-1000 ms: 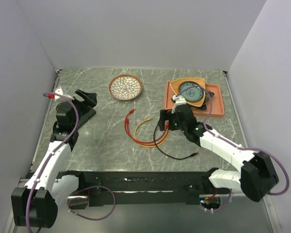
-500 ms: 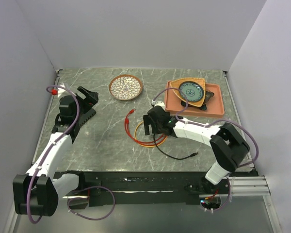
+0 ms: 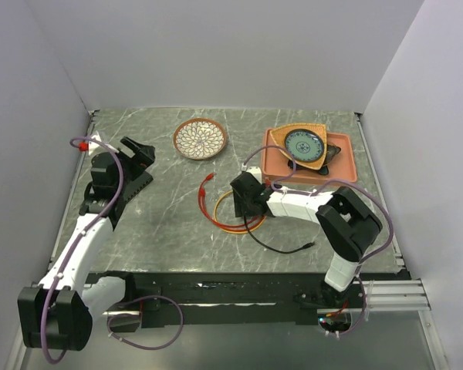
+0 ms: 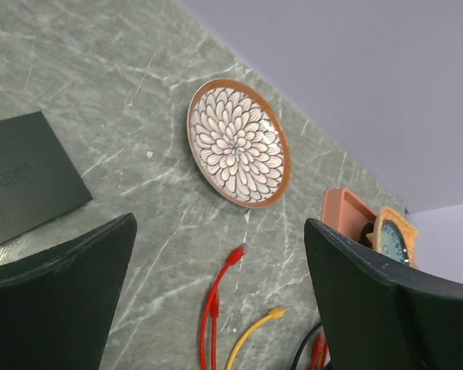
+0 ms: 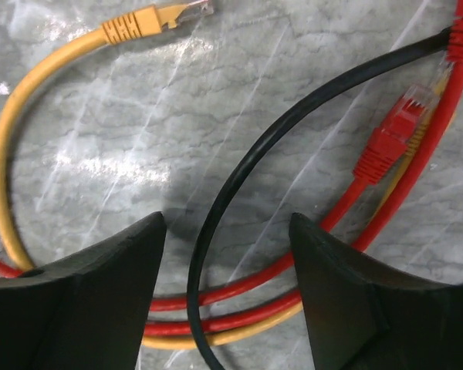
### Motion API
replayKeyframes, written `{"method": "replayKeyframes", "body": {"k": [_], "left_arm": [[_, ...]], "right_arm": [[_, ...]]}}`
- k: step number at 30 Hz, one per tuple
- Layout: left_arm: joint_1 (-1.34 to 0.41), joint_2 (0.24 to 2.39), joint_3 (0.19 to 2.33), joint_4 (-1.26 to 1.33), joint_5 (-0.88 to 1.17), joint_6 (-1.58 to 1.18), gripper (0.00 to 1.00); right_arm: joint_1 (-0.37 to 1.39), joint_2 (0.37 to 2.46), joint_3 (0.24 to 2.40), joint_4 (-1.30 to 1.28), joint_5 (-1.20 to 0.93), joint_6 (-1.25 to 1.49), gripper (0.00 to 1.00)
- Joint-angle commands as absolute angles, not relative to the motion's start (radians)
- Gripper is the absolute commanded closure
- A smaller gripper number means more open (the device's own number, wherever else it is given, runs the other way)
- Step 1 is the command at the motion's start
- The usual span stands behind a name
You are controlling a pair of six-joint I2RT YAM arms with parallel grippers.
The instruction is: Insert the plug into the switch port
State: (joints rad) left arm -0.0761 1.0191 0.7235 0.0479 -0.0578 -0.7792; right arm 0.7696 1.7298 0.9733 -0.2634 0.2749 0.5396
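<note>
Petal-patterned plate (image 3: 201, 139) noted on marbled surface (image 3: 162, 231); teal-centred dish (image 3: 303, 144) seated in salmon tray (image 3: 347, 166).

— We see white links and black joints on the left arm (image 3: 81, 247) and the right arm (image 3: 297, 204).
— We also see a thin purple cable (image 3: 122, 181) looping along each, and matte-black wedge fingers (image 4: 370, 293) on the left tool (image 4: 220, 227) and the right tool (image 5: 225, 223).

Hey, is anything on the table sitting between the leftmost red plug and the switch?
Nothing visible does: only bare tabletop separates the red plug from the switch. The open left gripper hangs near the switch's far end, and the patterned plate sits further back, off that line.
</note>
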Motion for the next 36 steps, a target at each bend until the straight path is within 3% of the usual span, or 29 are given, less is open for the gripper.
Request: {"method": "replayKeyframes", "body": {"k": [1, 3, 5, 6, 9, 18, 25, 36], "left_arm": [[-0.074, 0.96, 0.719, 0.083, -0.064, -0.762, 0.04], [-0.074, 0.953, 0.715, 0.081, -0.072, -0.759, 0.04], [-0.074, 0.948, 0.71, 0.086, -0.075, -0.756, 0.04], [-0.074, 0.948, 0.71, 0.087, -0.074, -0.755, 0.04], [-0.074, 0.953, 0.727, 0.066, -0.045, -0.733, 0.04], [-0.074, 0.937, 0.68, 0.152, 0.041, -0.727, 0.04], [-0.074, 0.992, 0.676, 0.216, 0.158, -0.73, 0.04], [-0.074, 1.127, 0.699, 0.229, 0.276, -0.753, 0.04]], "right_arm": [[0.767, 1.773, 1.034, -0.261, 0.317, 0.566, 0.42], [0.769, 1.775, 1.028, -0.245, 0.313, 0.563, 0.62], [0.767, 1.767, 1.02, -0.232, 0.31, 0.555, 0.7], [0.769, 1.764, 1.019, -0.229, 0.305, 0.548, 0.82], [0.767, 1.741, 1.019, -0.226, 0.292, 0.517, 1.0], [0.77, 1.571, 0.963, -0.161, 0.209, 0.382, 1.0], [0.802, 1.392, 0.838, -0.005, -0.075, 0.163, 1.0], [1.006, 1.424, 0.746, -0.032, -0.135, -0.094, 1.0]]}}
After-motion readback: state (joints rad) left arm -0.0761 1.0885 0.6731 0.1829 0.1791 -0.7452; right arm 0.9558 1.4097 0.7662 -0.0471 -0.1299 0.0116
